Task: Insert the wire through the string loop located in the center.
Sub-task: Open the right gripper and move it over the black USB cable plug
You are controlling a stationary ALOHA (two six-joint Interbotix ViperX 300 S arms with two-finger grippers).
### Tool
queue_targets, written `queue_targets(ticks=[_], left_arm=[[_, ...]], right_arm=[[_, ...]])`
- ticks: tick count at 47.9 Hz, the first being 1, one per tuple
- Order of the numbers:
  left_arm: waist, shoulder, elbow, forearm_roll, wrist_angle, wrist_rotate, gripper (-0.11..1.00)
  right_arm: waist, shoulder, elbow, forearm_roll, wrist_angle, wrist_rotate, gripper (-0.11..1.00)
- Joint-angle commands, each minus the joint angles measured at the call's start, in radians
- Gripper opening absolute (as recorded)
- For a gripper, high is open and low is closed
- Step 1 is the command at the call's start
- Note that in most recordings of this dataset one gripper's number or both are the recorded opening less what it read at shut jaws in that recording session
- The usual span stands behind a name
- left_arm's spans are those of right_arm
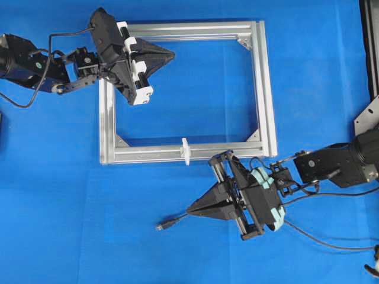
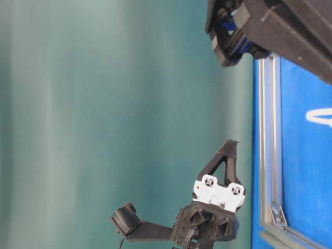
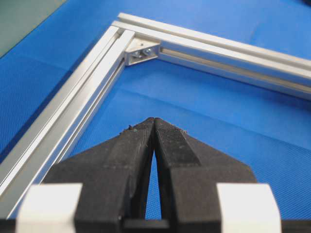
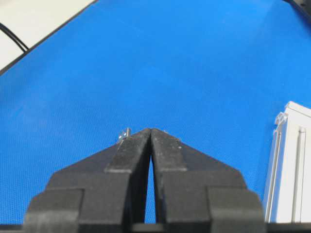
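Closest to the bottom edge of the overhead view, the wire (image 1: 177,220) is a thin black flexible cable lying on the blue cloth (image 1: 59,225), ending in a small dark plug with a metal tip that points left. The right gripper (image 1: 190,210) sits right over it, matte black textured fingers coming together into a wedge. In the right wrist view those fingers (image 4: 167,148) are pressed together at the tips, and just a bit of the silvery plug tip pokes out past them on the left. So it looks pinched on the wire, with the plug end sticking out free.

A bit further up is the aluminium frame (image 1: 260,89), a rectangle of slotted silver extrusion bars with little corner brackets, flat on the cloth. Nothing inside it but bare blue fabric. The string loop (image 1: 185,151) is a tiny white tie standing across the middle of the near bar, just up and left of the right gripper, not touching it.

Farthest away, the left gripper (image 1: 172,56) hovers over the frame's far left corner, fingers (image 3: 141,145) together at the tips, holding nothing.
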Motion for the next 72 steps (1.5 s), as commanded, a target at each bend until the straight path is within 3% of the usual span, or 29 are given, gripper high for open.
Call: queue_targets(ticks=[1,6,35,42,50,54,72], left_arm=[[-0.014,-0.043,-0.014,0.018,0.012,0.006,0.00],[-0.014,-0.044,-0.009,0.018,0.020,0.006,0.00],[-0.014,-0.044,-0.009,0.018,0.026,0.006,0.00],[-0.014,-0.044,-0.008,0.020,0.026,0.006,0.00],[-0.012,-0.044,-0.008,0.020,0.028,0.006,0.00],[-0.014,-0.044,-0.008,0.020,0.028,0.008,0.00],[-0.014,-0.046,-0.008,0.018,0.026,0.006,0.00]], right_arm=[[0.015,-0.043,-0.018,0.000,-0.005,0.002,0.00],[0.031,-0.055,-0.020,-0.005,0.005,0.002,-0.04],[0.032,-0.051,-0.037,0.000,0.054,0.078,-0.02],[0.032,-0.049,-0.041,0.002,0.055,0.087,0.22],[0.032,-0.046,-0.046,0.003,0.067,0.092,0.73],[0.032,-0.043,-0.052,0.014,0.080,0.092,0.91],[0.032,-0.002,-0.080,0.032,0.117,0.092,0.95]])
